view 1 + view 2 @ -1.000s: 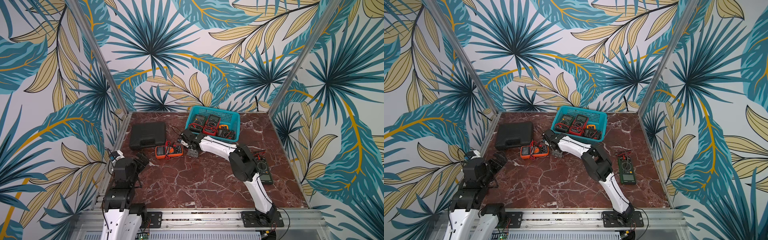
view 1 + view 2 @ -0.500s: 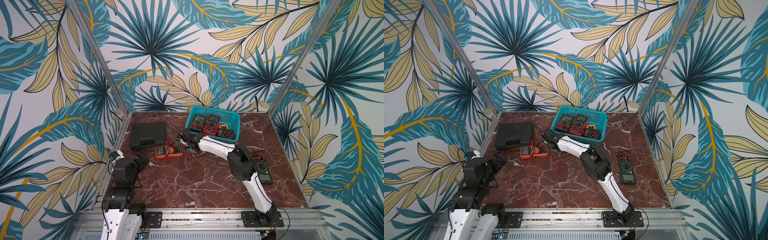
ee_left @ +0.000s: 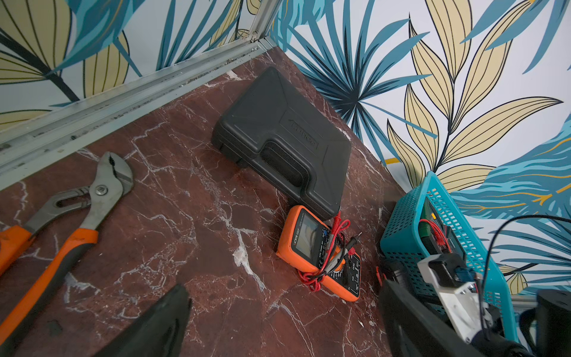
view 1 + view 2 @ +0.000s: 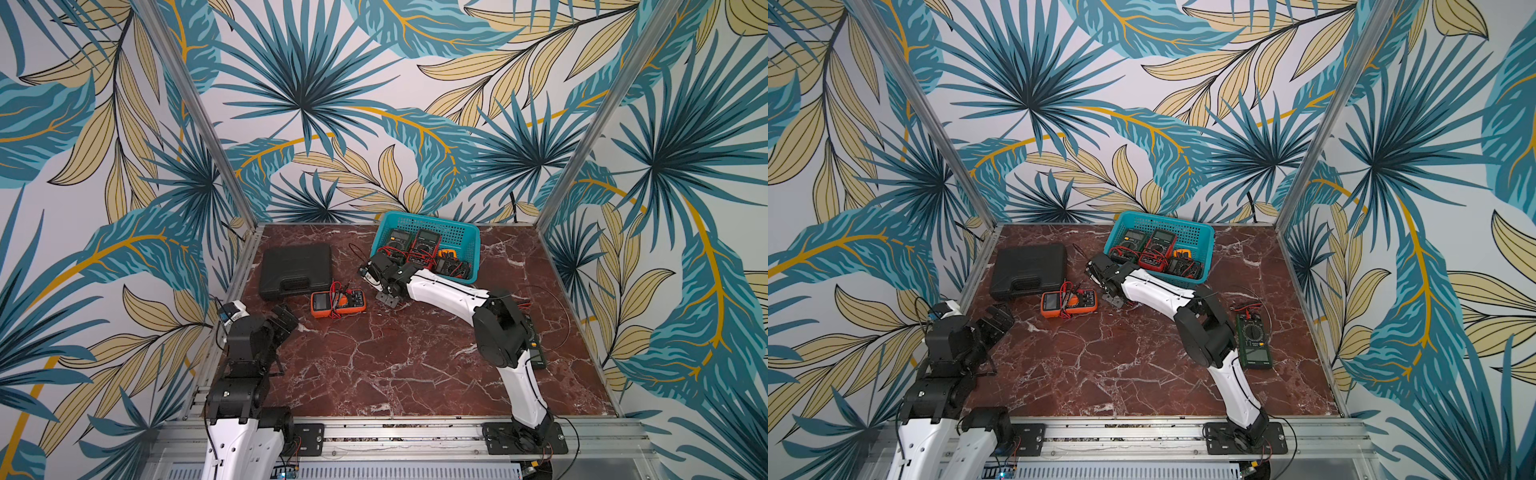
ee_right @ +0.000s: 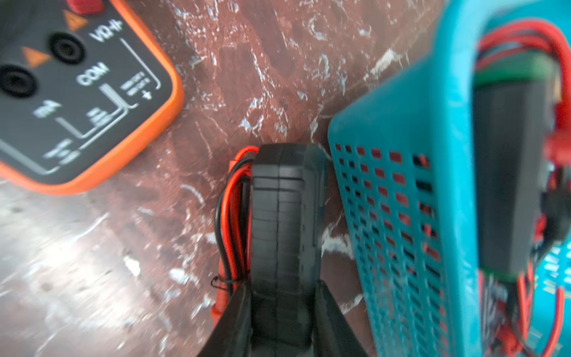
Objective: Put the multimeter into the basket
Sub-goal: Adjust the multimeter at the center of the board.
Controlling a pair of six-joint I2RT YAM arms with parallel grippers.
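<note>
Right pincer (image 5: pixel 282 286) clamps a black multimeter (image 5: pixel 282 201) — red marble tabletop (image 4: pixel 395 374) beneath, leaf-print walls (image 4: pixel 374 124) all around.

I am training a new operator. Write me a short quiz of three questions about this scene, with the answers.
1. Fill in: the right gripper, beside the basket, is shut on a small black ____ with red and black leads.
2. What lies nearest the black case? A) orange multimeter B) basket C) right gripper
3. True or false: the left gripper is shut on the orange multimeter.
Key: 1 multimeter; 2 A; 3 false, it is open and empty.
</note>
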